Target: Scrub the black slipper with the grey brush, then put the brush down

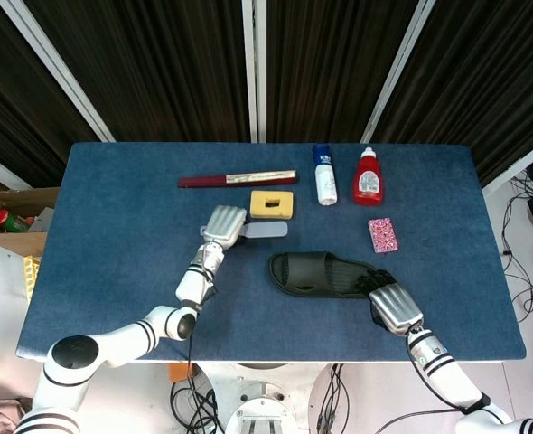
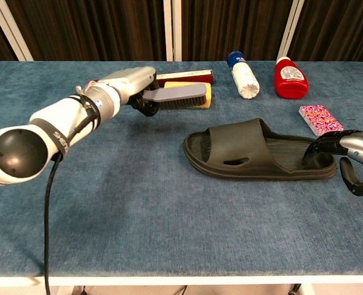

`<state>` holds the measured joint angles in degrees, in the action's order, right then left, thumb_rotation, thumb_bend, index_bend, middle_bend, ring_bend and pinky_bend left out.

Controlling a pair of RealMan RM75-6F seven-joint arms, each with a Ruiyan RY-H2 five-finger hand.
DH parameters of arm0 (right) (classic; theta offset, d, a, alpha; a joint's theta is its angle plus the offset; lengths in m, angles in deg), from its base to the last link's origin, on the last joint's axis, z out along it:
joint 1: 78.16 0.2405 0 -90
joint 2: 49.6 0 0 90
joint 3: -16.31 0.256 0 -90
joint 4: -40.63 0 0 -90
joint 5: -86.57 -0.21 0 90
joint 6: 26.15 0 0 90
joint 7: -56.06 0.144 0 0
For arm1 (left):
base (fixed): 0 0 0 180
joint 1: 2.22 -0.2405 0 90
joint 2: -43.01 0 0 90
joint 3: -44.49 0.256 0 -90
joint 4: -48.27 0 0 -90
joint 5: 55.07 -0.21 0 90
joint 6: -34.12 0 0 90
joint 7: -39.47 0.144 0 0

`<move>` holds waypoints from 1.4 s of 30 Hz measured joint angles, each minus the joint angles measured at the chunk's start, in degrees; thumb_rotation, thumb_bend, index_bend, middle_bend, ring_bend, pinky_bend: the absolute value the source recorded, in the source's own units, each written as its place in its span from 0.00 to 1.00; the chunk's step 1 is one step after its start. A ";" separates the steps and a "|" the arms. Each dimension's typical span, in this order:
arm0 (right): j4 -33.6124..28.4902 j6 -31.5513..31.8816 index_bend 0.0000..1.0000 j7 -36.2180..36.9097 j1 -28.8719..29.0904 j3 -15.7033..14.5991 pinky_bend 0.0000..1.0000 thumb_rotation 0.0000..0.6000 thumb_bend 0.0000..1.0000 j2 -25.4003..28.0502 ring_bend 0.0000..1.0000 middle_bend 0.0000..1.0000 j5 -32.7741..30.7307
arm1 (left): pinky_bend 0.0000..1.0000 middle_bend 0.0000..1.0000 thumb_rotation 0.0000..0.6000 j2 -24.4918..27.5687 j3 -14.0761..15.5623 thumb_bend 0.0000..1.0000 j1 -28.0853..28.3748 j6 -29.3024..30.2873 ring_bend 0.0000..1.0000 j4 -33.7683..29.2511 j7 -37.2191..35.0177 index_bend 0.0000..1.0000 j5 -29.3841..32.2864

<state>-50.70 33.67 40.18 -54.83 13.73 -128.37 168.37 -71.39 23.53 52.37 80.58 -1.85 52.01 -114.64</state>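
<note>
One black slipper [image 2: 258, 152] lies on the blue table [image 1: 113, 226], my right hand [image 1: 393, 306] partly open at its heel end. My left hand [image 2: 129, 85] grips the grey brush [image 2: 180, 96] above the table, near a yellow sponge [image 1: 272, 204].

White arms with black joint bands, silver-backed hands, dark fingers, black cable.

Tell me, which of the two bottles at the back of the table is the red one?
The red bottle lies furthest toward the robot's right, nearer the patterned pink packet. The other bottle, beside it, is white with a blue cap.
</note>
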 measured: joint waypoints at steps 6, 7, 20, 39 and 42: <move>0.24 4.00 0.25 2.28 -0.89 0.06 0.16 1.00 0.90 0.04 0.03 0.17 3.45 | 1.00 1.00 1.00 7.90 2.10 0.71 -5.23 4.44 1.00 -9.81 -0.34 1.00 -2.00; 0.48 5.42 0.22 3.03 -1.19 0.07 0.14 1.00 0.84 -0.04 0.01 0.14 4.60 | 1.00 1.00 1.00 9.69 3.21 0.71 -6.52 4.86 1.00 -11.96 -0.42 1.00 -2.56; 6.52 32.69 0.00 15.07 -7.47 4.54 0.00 1.00 0.50 -2.77 0.00 0.00 15.09 | 1.00 1.00 1.00 13.89 14.69 0.71 -14.93 10.09 1.00 -11.36 -0.81 1.00 -11.01; 10.48 38.77 0.00 20.37 -10.14 8.23 0.00 1.00 0.50 -4.57 0.00 0.00 16.57 | 0.46 0.32 0.45 13.33 19.53 0.21 -15.50 9.67 0.34 -0.93 -10.82 0.13 -21.47; 10.50 38.70 0.00 20.34 -10.27 8.30 0.00 1.00 0.50 -4.48 0.00 0.00 16.46 | 0.45 0.29 0.47 13.48 19.53 0.21 -15.70 9.90 0.31 -1.05 -10.65 0.11 -21.84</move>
<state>-40.20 72.37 60.53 -65.11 22.02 -132.85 184.82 -57.91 43.07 36.68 90.48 -2.90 41.35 -136.47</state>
